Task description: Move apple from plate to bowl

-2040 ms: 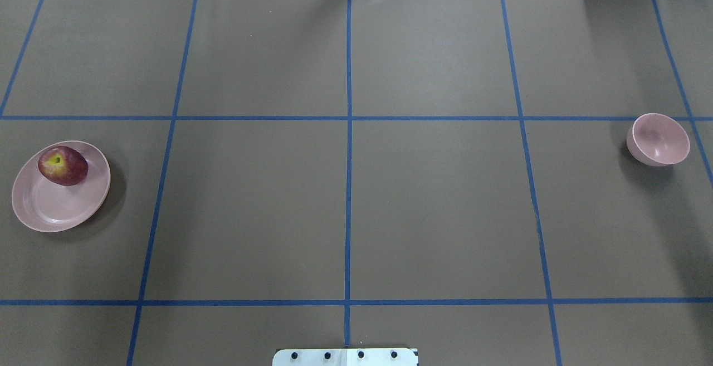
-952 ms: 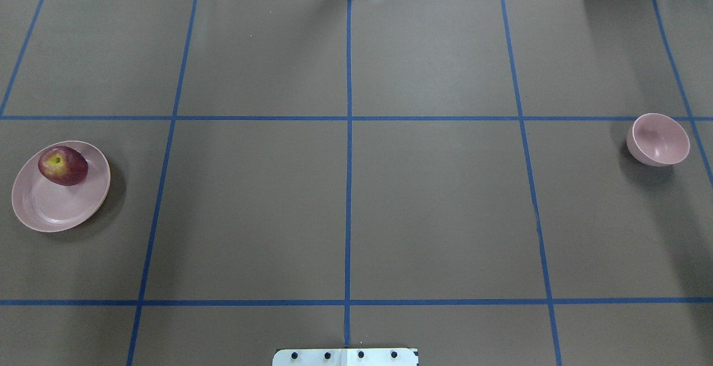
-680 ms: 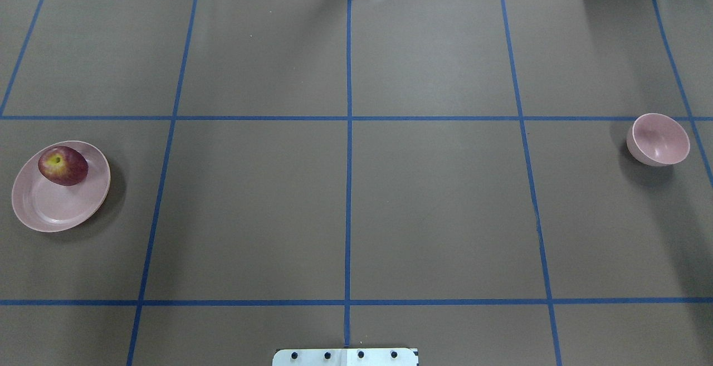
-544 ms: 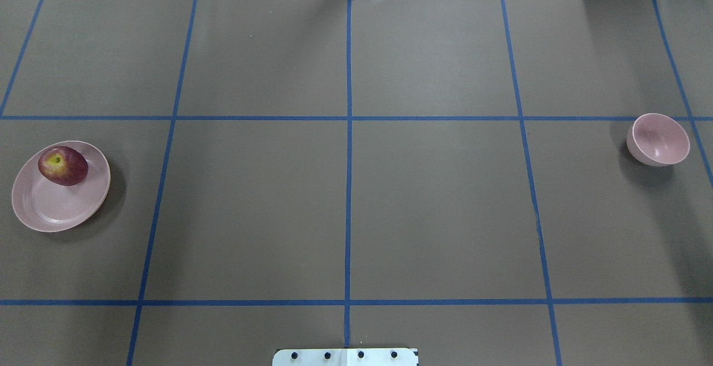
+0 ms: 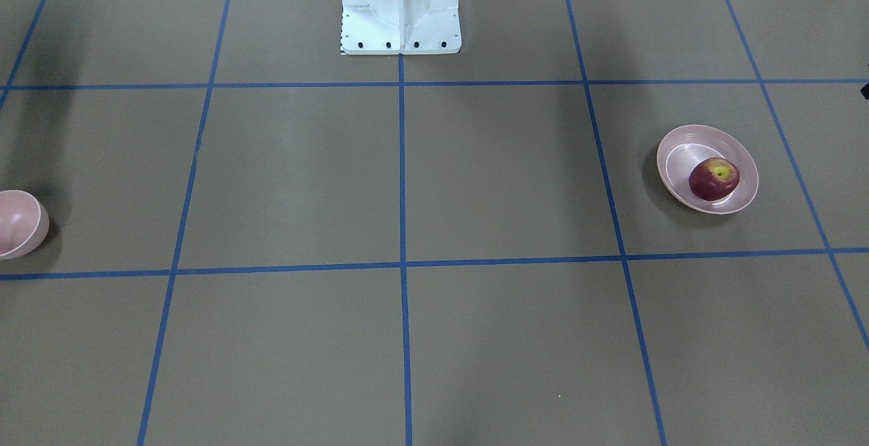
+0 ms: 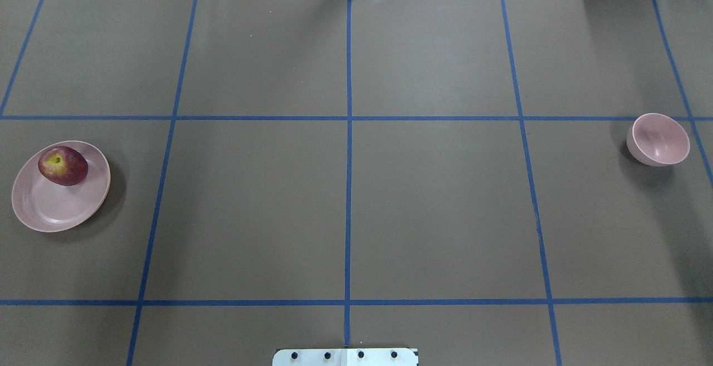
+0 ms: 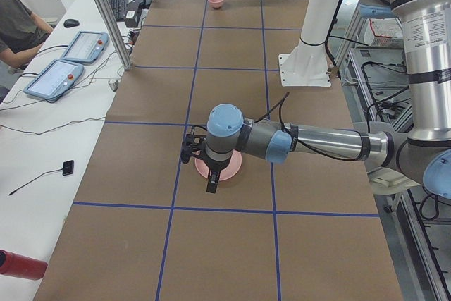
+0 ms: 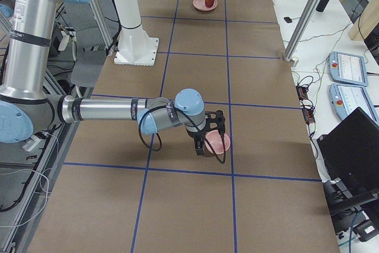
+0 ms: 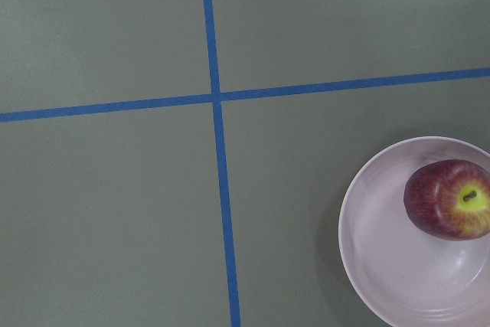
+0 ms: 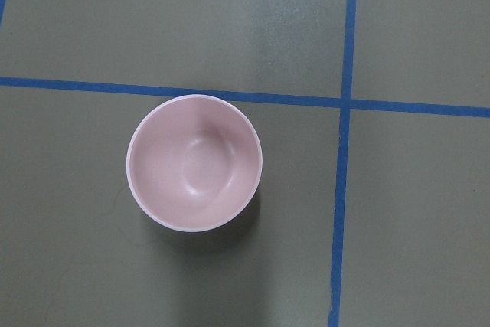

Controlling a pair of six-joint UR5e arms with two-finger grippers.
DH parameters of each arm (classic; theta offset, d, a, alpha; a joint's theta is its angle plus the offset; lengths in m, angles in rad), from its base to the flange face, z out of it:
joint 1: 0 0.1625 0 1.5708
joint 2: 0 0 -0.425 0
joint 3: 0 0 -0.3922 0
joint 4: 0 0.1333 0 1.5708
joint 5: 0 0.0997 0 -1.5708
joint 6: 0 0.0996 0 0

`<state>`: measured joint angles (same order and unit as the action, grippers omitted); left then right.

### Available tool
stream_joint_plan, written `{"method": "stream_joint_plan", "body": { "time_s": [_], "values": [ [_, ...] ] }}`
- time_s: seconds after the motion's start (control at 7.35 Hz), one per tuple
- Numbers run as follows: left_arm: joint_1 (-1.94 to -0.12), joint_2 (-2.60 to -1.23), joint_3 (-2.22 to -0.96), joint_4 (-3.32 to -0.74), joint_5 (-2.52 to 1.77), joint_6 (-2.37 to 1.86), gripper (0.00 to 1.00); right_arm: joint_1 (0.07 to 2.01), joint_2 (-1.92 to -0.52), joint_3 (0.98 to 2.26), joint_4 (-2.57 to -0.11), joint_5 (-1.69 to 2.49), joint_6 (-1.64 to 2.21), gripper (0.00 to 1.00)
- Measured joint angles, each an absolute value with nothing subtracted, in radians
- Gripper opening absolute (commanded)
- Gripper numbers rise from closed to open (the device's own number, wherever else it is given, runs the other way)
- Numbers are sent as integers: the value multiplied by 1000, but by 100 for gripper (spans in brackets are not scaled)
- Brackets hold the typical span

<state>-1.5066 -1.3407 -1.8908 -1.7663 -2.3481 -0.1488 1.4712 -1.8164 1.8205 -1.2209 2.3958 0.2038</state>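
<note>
Both arms are smooth silver-grey metal tubes (image 7: 324,144) joined by rounded light-blue caps (image 7: 225,121), and a thin black cable (image 7: 280,105) loops along each forearm. The left arm ends in a black pincer (image 7: 211,187). The shared white pedestal (image 5: 400,5) carries dark screws (image 5: 388,45) along its flange.

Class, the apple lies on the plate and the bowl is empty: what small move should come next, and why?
Probably shift the left arm sideways until it is centred above the apple. The apple rests on the plate, on that arm's side, yet it shows at the left wrist view's right edge, so a straight descent would likely miss it.
</note>
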Motion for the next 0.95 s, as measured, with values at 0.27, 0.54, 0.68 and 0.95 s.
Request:
{"method": "stream_joint_plan", "body": {
  "time_s": [0.27,0.54,0.68,0.95],
  "values": [
    [-1506,-1341,-1891,-1766,-2349,-149,98,1450,-1820,1772,-1173,2389,211,100],
    [-1506,-1341,-1890,-1767,-2370,-150,98,1395,-1785,1739,-1165,2377,243,99],
    [-1506,-1341,-1889,-1767,-2378,-150,98,1353,-1715,1680,-1163,2364,309,99],
    [-1506,-1341,-1888,-1766,-2383,-150,98,1290,-1608,1536,-1116,2348,394,100]
  ]
}}
